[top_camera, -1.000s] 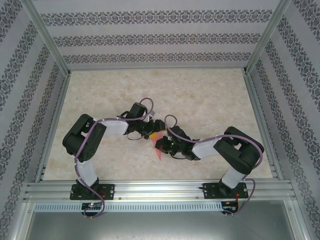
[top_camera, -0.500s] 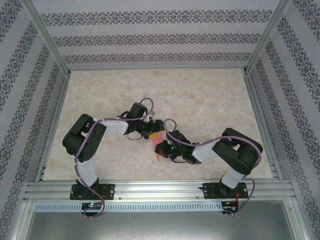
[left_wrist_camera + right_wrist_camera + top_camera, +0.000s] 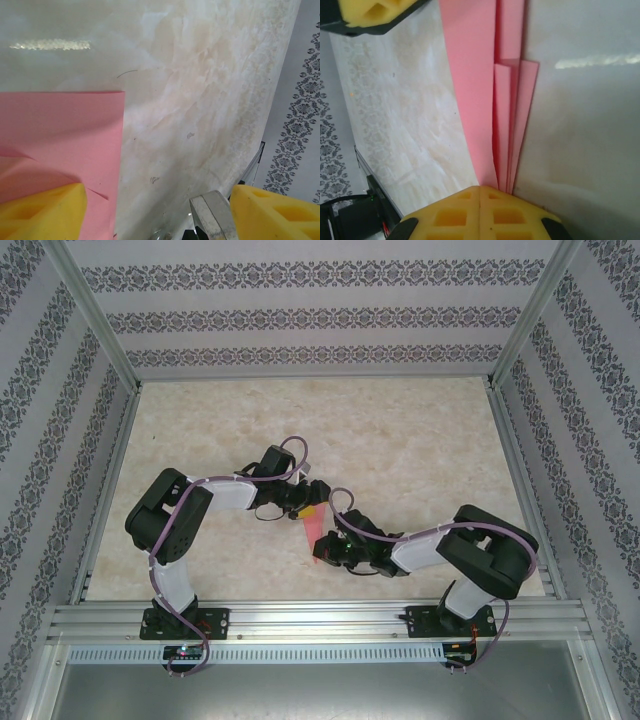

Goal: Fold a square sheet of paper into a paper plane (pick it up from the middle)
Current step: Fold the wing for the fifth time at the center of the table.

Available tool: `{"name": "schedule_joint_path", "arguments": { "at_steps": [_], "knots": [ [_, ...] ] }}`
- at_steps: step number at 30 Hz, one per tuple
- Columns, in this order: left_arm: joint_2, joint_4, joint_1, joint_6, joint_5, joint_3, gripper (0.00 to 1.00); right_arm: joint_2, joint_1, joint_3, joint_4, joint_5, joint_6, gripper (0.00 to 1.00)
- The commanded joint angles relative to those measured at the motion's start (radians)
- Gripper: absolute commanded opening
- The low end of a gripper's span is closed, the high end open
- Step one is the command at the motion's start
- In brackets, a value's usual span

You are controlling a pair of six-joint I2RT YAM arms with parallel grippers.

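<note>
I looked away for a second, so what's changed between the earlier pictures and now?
The right arm drew back toward its base, its shut fingers sliding nearer along the folded paper. Nothing was taken or released. The left fingers, open on the paper, stayed, and the paper looks unmoved.

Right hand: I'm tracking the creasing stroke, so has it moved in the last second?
Yes. In the top view, the right hand has slid along the folded pink paper, closer to the aluminium rail at the table's near edge.
</note>
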Motion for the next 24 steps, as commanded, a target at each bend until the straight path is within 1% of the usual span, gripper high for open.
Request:
{"name": "schedule_joint_path", "arguments": {
  "at_steps": [1,3,6,9,11,13,16,18,20,24],
  "knots": [
    [0.047,-0.077,-0.002,0.034,-0.082,-0.012,0.77,-0.003,0.036,-0.028,-0.124,-0.075,-0.030,0.04],
    [0.049,-0.077,-0.003,0.035,-0.081,-0.012,0.77,-0.007,0.039,-0.018,-0.154,-0.072,-0.040,0.03],
    [0.047,-0.079,-0.002,0.037,-0.079,-0.012,0.77,-0.085,0.036,-0.020,-0.231,0.021,-0.035,0.03],
    [0.047,-0.080,-0.003,0.038,-0.081,-0.014,0.77,-0.157,0.022,0.005,-0.319,0.032,-0.062,0.04],
    [0.049,-0.077,-0.002,0.037,-0.076,-0.014,0.77,-0.181,0.022,0.030,-0.365,0.012,-0.083,0.04],
    [0.051,-0.078,-0.002,0.038,-0.073,-0.014,0.77,-0.228,0.027,0.054,-0.424,0.053,-0.101,0.04],
    [0.049,-0.075,-0.002,0.039,-0.075,-0.014,0.77,-0.287,0.014,0.064,-0.407,0.091,-0.100,0.06],
    [0.050,-0.074,-0.002,0.036,-0.075,-0.013,0.77,-0.283,0.006,0.089,-0.381,0.096,-0.104,0.07],
    [0.054,-0.070,-0.003,0.035,-0.074,-0.014,0.77,-0.245,0.000,0.120,-0.339,0.098,-0.094,0.08],
    [0.053,-0.076,-0.003,0.038,-0.074,-0.012,0.77,-0.129,-0.002,0.161,-0.238,0.086,-0.059,0.08]
  ]
}}
